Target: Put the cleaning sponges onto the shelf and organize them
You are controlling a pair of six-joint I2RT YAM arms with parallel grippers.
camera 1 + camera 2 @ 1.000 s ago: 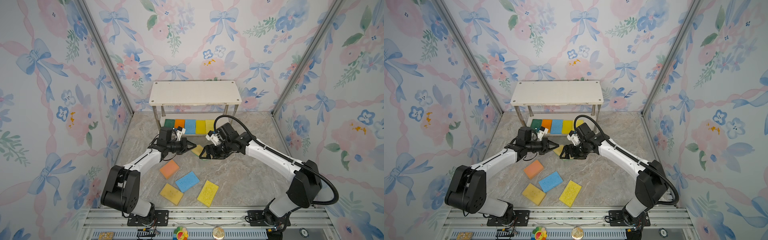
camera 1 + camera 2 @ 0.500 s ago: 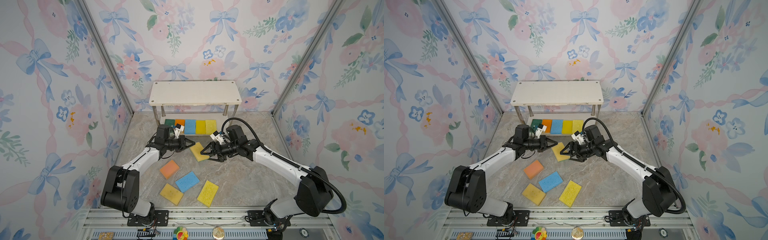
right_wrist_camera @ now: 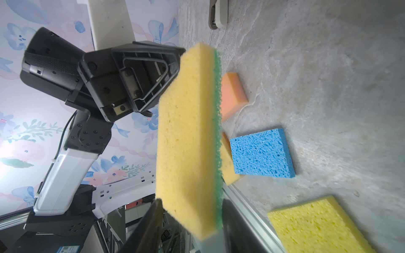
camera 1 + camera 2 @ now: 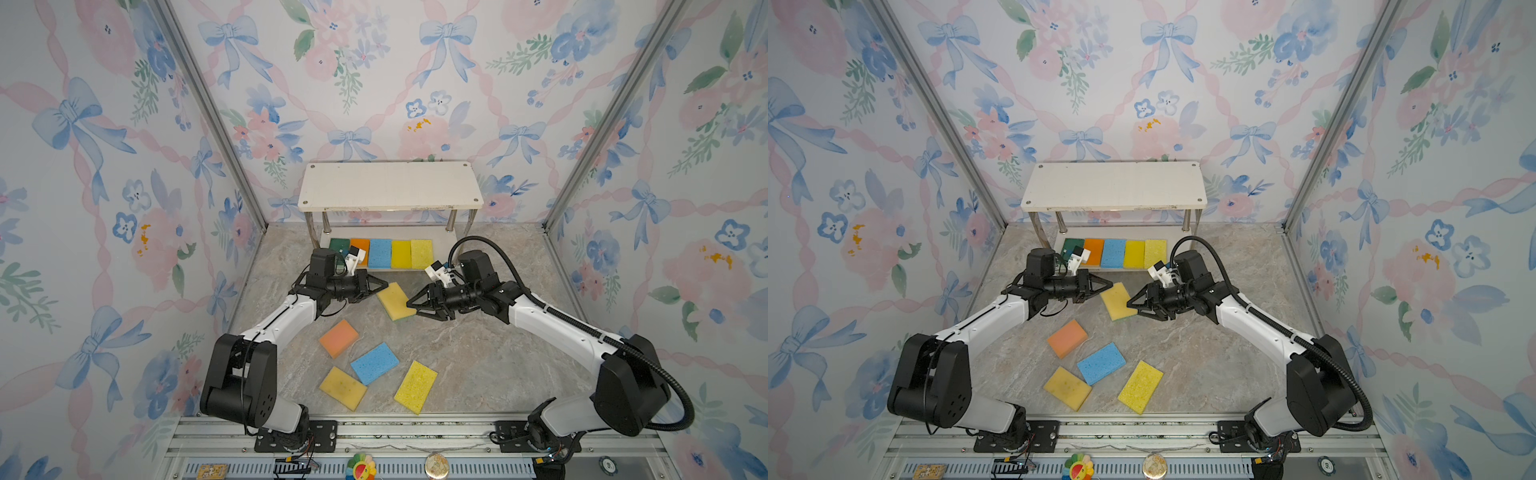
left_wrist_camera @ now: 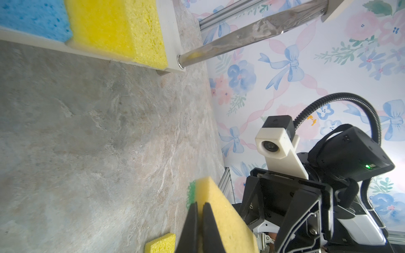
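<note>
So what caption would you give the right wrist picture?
Left gripper holds a yellow sponge, green side down, while the right gripper straddles its other end.

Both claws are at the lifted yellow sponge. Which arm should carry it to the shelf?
Right, probably. The right claw straddles one end of the yellow sponge across both faces, while the left claw only nips the other end. The shelf has room on top and at the right end of the row below.

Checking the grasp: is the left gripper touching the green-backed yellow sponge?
Touching. The left wrist view shows the left gripper pinching the green-backed yellow sponge at its corner.
</note>
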